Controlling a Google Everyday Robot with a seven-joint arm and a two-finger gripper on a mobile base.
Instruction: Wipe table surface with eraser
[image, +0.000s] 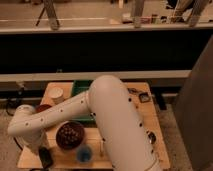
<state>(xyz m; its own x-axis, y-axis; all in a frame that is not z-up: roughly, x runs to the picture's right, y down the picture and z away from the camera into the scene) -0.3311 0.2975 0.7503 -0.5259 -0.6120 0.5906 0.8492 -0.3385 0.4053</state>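
Note:
The table surface (156, 120) is a light tan wooden top, largely covered by my big white arm. The arm reaches down to the table's front left corner. My gripper (45, 157) is there as a dark shape below the white wrist, low over the wood. A small black block, the eraser (46, 159), seems to be at the gripper, but I cannot separate it from the gripper itself. The dark brown round bowl (70, 135) stands just right of the gripper.
A blue cup (84, 154) stands at the front edge beside the bowl. A green tray (81, 89), a white cup (56, 94) and a small brown bowl (42, 107) are at the back left. Small metal items (144, 97) (151, 136) lie on the right.

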